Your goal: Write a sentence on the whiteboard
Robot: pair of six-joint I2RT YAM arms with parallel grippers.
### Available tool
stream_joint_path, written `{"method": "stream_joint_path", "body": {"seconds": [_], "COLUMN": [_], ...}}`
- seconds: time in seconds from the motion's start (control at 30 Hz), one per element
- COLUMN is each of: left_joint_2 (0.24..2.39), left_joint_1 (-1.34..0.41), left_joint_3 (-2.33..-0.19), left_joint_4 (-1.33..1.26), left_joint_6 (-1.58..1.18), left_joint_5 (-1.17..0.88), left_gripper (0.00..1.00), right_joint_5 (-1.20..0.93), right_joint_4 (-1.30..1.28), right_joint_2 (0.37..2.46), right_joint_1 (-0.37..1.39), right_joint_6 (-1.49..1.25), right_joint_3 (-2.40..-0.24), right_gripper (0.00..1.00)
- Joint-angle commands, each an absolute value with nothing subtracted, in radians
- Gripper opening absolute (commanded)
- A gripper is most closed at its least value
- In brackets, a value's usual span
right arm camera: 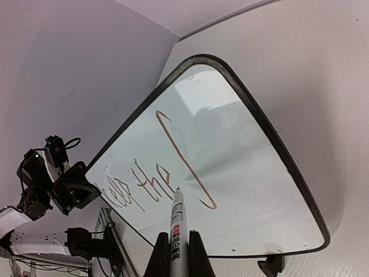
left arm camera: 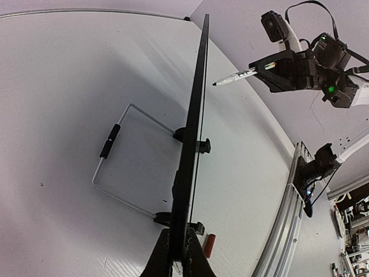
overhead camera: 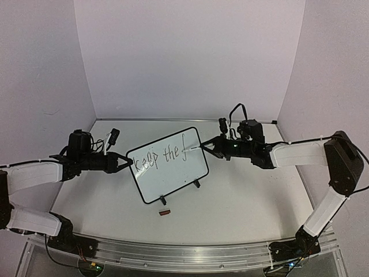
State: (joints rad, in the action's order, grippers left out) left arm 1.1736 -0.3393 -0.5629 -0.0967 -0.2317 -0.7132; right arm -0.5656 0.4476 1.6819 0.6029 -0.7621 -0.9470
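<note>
So the right gripper (right arm camera: 179, 245) is squeezing a marker (right arm camera: 177, 216) tight between its fingers, tip pointing out at the whiteboard (overhead camera: 173, 176). The tip is sitting right at the big "f", though I can't tell whether it's actually touching the surface or hanging just off it. The sentence (overhead camera: 161, 157) is reading "keep the f" along the top of the board in thin dark strokes. Over on the other side, the left gripper (overhead camera: 124, 163) is clamping the board's left edge, jaws closed on the rim. The board itself is standing upright on its two little black feet in the middle of the table (overhead camera: 248, 199), angled a bit, with a wire stand (left arm camera: 115, 167) propping it from behind. A small red cap (overhead camera: 165, 213) is lying on the table just in front of it.
</note>
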Motion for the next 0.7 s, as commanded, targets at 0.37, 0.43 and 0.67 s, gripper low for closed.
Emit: {"method": "stream_joint_path", "body": {"seconds": [0.37,0.43,0.67], "left_joint_2": [1.174,1.175,1.179], "left_joint_1": [-0.332,-0.332,-0.332], "left_joint_3": [-0.601,-0.602,-0.604], "left_joint_4": [-0.083,-0.082,-0.082], "left_joint_6": [-0.18,-0.179,-0.178], "left_joint_5": [-0.641,-0.641,-0.641], "left_gripper": [0.0,0.0,0.0], "right_joint_5": [-0.527,-0.523,-0.495], "right_joint_4": [0.501,0.495,0.469], "right_joint_2": [1.703,1.71,1.721], "right_joint_1": [0.608,0.608,0.607], "right_joint_6": [-0.756,-0.753,-0.737], "right_joint_3": [-1.01,-1.017,-1.023], "right_gripper": [0.0,0.0,0.0]}}
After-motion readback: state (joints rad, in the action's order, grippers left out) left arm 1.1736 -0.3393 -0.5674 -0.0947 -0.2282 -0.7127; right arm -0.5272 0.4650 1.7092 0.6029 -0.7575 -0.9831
